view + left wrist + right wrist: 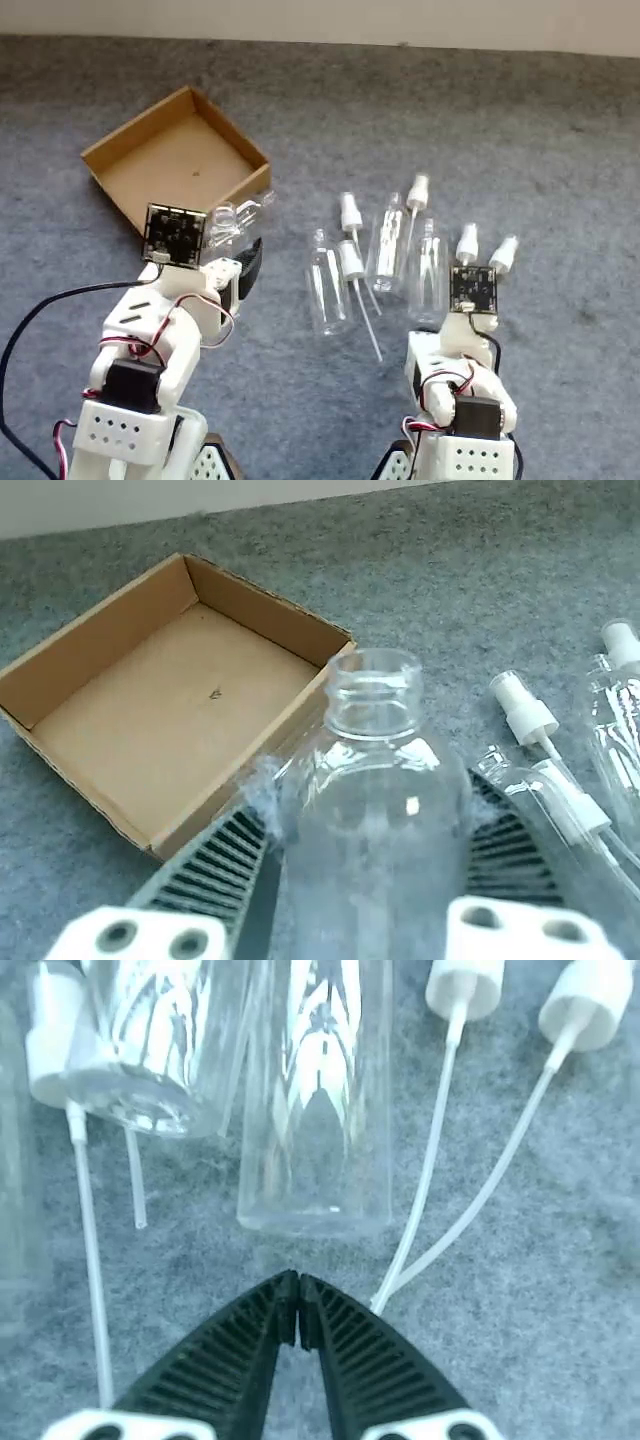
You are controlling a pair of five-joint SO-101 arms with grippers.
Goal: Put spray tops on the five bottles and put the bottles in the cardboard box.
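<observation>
My left gripper (372, 825) is shut on a clear bottle (375, 780) whose open neck has no spray top. In the high view this bottle (238, 215) sits just beside the near-right corner of the cardboard box (120, 150). The open box (60, 675) holds nothing. Three more clear bottles (325, 280) (385, 240) (428, 268) lie in the middle. White spray tops (350, 210) with long tubes lie among them. My right gripper (298, 1310) is shut with nothing in it, just short of the base of one lying bottle (320, 1090).
Two spray tops (465, 985) (590, 1000) lie to the right of that bottle, their tubes running toward my right gripper. Another bottle (150, 1050) and a spray top (50, 1050) lie on its other side. Grey carpet (560, 150) covers the table.
</observation>
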